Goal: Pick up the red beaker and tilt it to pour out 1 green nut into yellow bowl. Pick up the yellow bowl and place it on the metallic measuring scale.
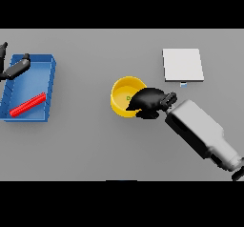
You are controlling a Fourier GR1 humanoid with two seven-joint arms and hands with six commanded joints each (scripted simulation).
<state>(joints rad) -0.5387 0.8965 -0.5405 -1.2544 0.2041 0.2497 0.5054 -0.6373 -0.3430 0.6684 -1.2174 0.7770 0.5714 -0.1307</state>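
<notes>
From my remote station I see the grey bench point(95, 145) carrying everything in play, the largest item on it being a blue tray point(51, 73) at the robot's left, with a red beaker point(27, 104) lying on its side inside, its long axis running diagonally from the tray's near-left corner up toward the right. The metallic measuring scale point(183, 65), a pale square slab, sits at the far right, well apart from the tray. Between them, nearer the scale, stands the yellow bowl point(125, 91), and a small green speck inside it reads to me as the green nut point(128, 98). The right hand point(150, 102) reaches in from the lower right and rests on the bowl's right rim, its dark fingers curled over the edge, so I judge it is gripping the bowl. The scale lies up and to the right of that hand, close by, so the carry I judge to come next is short and belongs to the right arm. The left hand point(14, 68) hangs over the tray's far-left corner, fingers straight and holding nothing.
</notes>
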